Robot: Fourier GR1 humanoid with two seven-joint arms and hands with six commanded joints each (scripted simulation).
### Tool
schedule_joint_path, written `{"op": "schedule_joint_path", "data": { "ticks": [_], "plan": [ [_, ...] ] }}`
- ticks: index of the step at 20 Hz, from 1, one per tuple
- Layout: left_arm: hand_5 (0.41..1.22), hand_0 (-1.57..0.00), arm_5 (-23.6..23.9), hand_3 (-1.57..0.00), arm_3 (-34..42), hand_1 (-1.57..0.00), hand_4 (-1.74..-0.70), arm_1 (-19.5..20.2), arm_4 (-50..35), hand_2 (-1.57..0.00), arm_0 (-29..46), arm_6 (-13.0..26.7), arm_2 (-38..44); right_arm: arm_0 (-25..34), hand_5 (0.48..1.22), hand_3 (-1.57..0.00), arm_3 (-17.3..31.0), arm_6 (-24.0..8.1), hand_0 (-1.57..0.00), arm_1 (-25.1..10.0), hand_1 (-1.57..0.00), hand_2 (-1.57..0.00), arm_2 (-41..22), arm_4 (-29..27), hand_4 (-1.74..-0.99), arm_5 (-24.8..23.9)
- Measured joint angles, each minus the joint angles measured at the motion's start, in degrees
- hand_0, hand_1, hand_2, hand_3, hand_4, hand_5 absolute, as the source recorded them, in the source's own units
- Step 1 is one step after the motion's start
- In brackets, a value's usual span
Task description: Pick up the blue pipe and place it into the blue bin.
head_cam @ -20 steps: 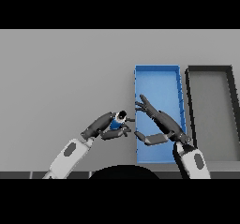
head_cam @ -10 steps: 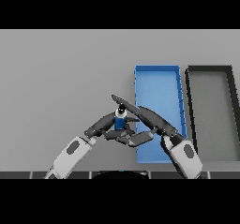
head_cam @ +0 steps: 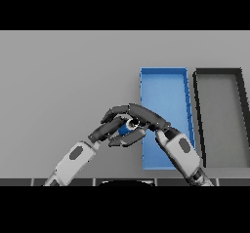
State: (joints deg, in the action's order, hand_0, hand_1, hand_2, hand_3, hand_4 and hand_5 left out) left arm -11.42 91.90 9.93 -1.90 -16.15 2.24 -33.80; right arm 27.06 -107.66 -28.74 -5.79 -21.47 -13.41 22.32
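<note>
Since half a second ago, both of my hands have drawn tighter together over the grey table [head_cam: 58, 81], and the blue pipe [head_cam: 125, 127], which then stood up between them with its pale end on top, now shows only as a small blue patch with a pale round end, sunk in among my fingers. My left hand [head_cam: 108, 128] comes in from the lower left and has its fingers curled round the pipe from that side. My right hand [head_cam: 146, 119] comes in from the lower right, and its dark fingers arch over the top of the pipe and over my left hand, closing on it too; I cannot tell which hand bears more of the hold. Whether the pipe is touching the table is hidden by my fingers. It sits just beside the left wall of the blue bin [head_cam: 164, 72], near that bin's nearer half, outside it. My right forearm lies across the bin's near right corner. To the right of the blue bin, just beside it, lies a dark grey bin [head_cam: 218, 71]. The table surface is plain flat grey, running unbroken to the far edge of the view.
</note>
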Motion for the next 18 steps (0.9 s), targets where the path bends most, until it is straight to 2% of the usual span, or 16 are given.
{"op": "schedule_joint_path", "data": {
  "ticks": [1,2,3,5,6,8,9,10,11,12,13,14,16,18],
  "plan": [
    [1.221,-1.57,-0.3,-1.28,0.5,-1.55,-1.68,0.1,0.0,-1.57,-0.3,-0.5,0.3,0.6,0.570,-0.88,0.0,1.3,-1.01,0.2,-1.02,-1.02,0.1,-0.9,-1.527,0.0],
    [1.221,-1.57,0.1,-1.34,-0.5,-1.55,-1.69,-1.0,-0.1,-1.57,0.0,-2.2,0.6,1.2,0.638,-1.02,0.5,0.4,-1.12,0.7,-1.13,-1.13,0.2,-1.8,-1.498,-0.1],
    [1.221,-1.57,-0.4,-1.39,-0.7,-1.56,-1.70,-2.1,-1.1,-1.57,0.2,-3.0,0.6,1.2,0.755,-1.13,0.5,0.9,-1.21,1.4,-1.22,-1.22,0.4,-3.1,-1.474,-0.4],
    [1.221,-1.57,-1.6,-1.45,-0.8,-1.56,-1.72,-3.2,-2.2,-1.57,0.6,-3.2,1.5,0.9,0.923,-1.29,1.2,4.0,-1.34,2.6,-1.34,-1.34,-0.4,-2.3,-1.445,-1.0],
    [1.221,-1.57,-2.4,-1.48,-0.5,-1.56,-1.72,-2.7,-2.5,-1.57,1.1,-3.2,2.1,0.8,0.982,-1.34,0.9,3.8,-1.39,2.4,-1.39,-1.39,-0.7,-1.7,-1.438,-1.0],
    [1.221,-1.57,-3.3,-1.51,-1.1,-1.57,-1.73,-3.0,-1.8,-1.57,0.5,-2.0,3.0,0.6,1.068,-1.43,0.7,6.5,-1.45,0.8,-1.45,-1.46,-1.3,0.9,-1.436,0.2],
    [1.221,-1.57,-3.7,-1.52,-1.3,-1.57,-1.73,-3.1,-0.9,-1.57,0.4,-3.0,2.9,0.3,1.099,-1.45,0.3,6.7,-1.48,1.2,-1.48,-1.48,-2.1,1.4,-1.445,0.4],
    [1.221,-1.57,-3.8,-1.53,-1.3,-1.57,-1.73,-3.9,-0.9,-1.57,0.2,-1.7,3.0,0.7,1.123,-1.48,0.7,7.0,-1.50,1.1,-1.50,-1.50,-2.1,1.3,-1.455,0.3],
    [1.221,-1.57,-3.7,-1.54,-1.4,-1.57,-1.73,-4.2,-1.0,-1.57,0.5,-3.1,3.1,0.9,1.143,-1.50,0.4,5.9,-1.51,1.4,-1.51,-1.51,-2.5,0.8,-1.463,-0.2],
    [1.221,-1.57,-4.0,-1.55,-1.3,-1.57,-1.73,-4.2,-1.0,-1.57,0.6,-2.2,3.3,0.4,1.158,-1.51,0.8,6.7,-1.52,1.5,-1.52,-1.52,-2.1,-0.2,-1.470,-0.3],
    [1.221,-1.57,-3.8,-1.44,-0.8,-1.57,-1.72,-4.2,-1.0,-1.57,0.8,-2.2,3.4,0.6,1.171,-1.52,0.9,6.6,-1.53,1.8,-1.53,-1.53,-1.7,-1.5,-1.475,-0.3],
    [1.221,-1.57,-4.2,-1.47,-0.1,-1.51,-1.66,-4.0,-1.1,-1.46,1.1,-1.2,3.4,0.5,1.181,-1.53,0.9,7.2,-1.54,1.6,-1.54,-1.54,-1.7,-1.8,-1.478,-0.6],
    [1.221,-1.05,-4.8,-0.96,-0.2,-0.99,-1.43,-3.5,1.1,-0.95,0.4,-2.5,3.5,0.8,1.195,-1.55,0.4,7.8,-1.55,1.4,-1.55,-1.55,-1.7,-1.5,-1.483,-1.3],
    [1.221,-0.67,-6.6,-0.62,0.3,-0.63,-1.23,-3.5,2.4,-0.61,0.8,-1.4,3.4,0.9,1.205,-1.56,-0.5,8.1,-1.56,0.9,-1.56,-1.56,-2.3,-1.4,-1.485,-2.2]
  ]
}}
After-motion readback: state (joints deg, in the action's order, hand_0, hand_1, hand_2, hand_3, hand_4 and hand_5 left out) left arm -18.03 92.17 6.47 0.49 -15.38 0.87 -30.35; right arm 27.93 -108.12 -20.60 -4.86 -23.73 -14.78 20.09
